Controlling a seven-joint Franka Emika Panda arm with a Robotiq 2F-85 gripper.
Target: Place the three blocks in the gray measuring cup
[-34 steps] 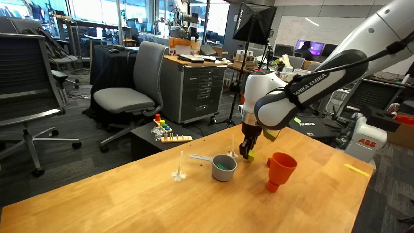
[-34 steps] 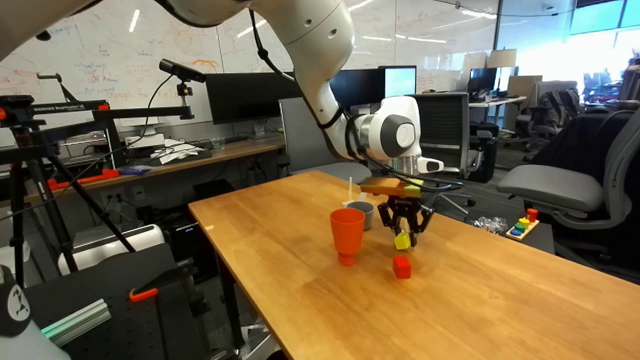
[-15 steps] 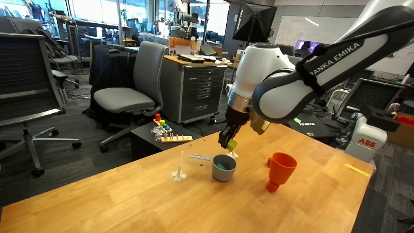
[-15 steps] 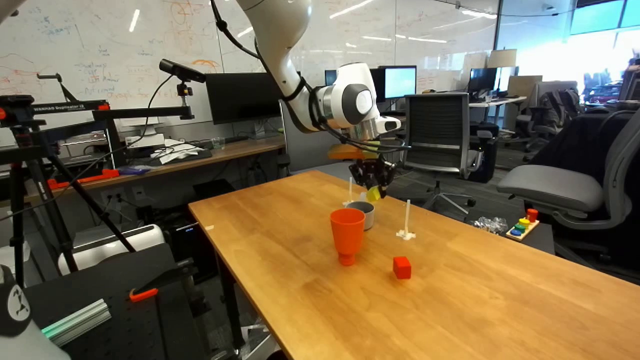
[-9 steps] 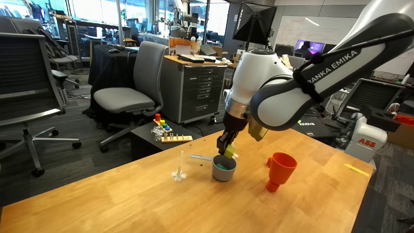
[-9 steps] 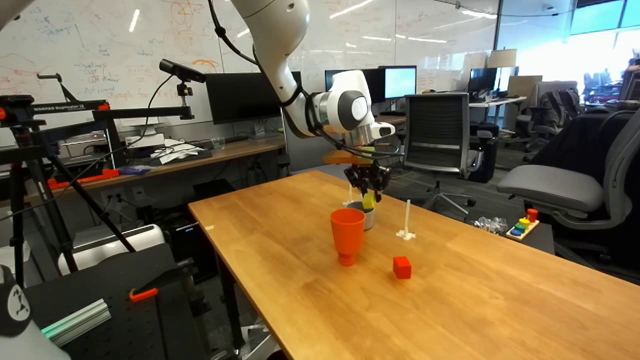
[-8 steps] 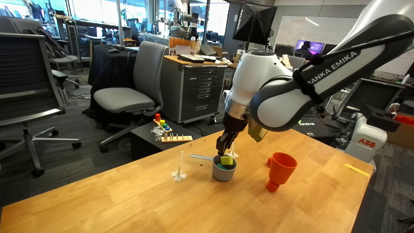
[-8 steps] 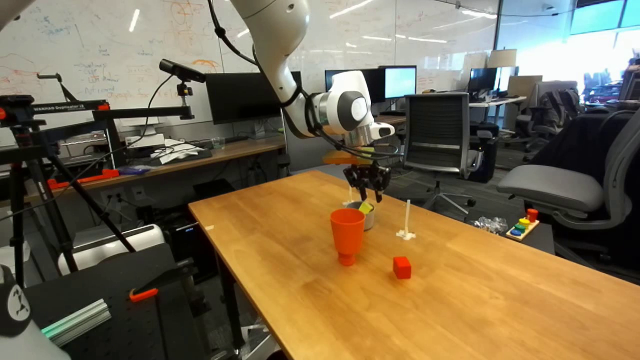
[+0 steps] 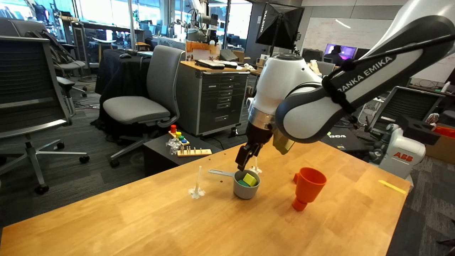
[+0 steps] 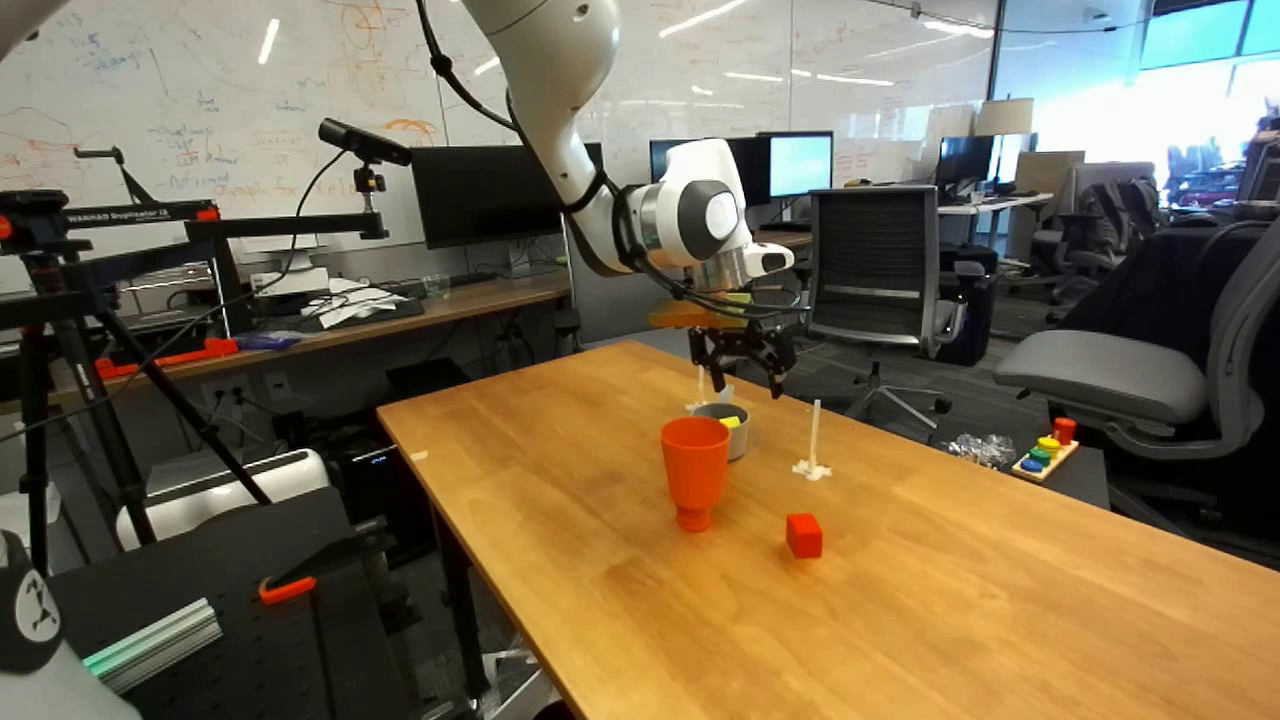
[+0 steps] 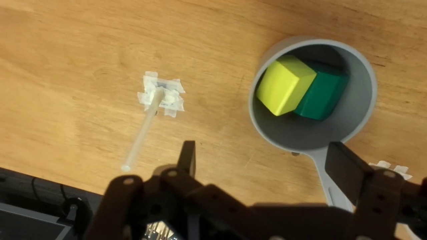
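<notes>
The arm (image 9: 376,67) reads "RANKA EMIKA", a white machine (image 9: 405,151) "ABB"; the end effector (image 11: 263,155) gapes wide, empty.

Robotics lab: ABB-marked robot arm (image 9: 403,151), scribbled whiteboard (image 10: 270,110), monitors (image 10: 485,195), drawer cabinet (image 9: 224,96), office chairs (image 9: 137,108), softbox light (image 9: 279,26).

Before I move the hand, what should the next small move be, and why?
I'd probably lift the hand straight up. It is open, empty and close to the gray cup, which holds the yellow block and green block; the red block, likely next, sits on the table.
</notes>
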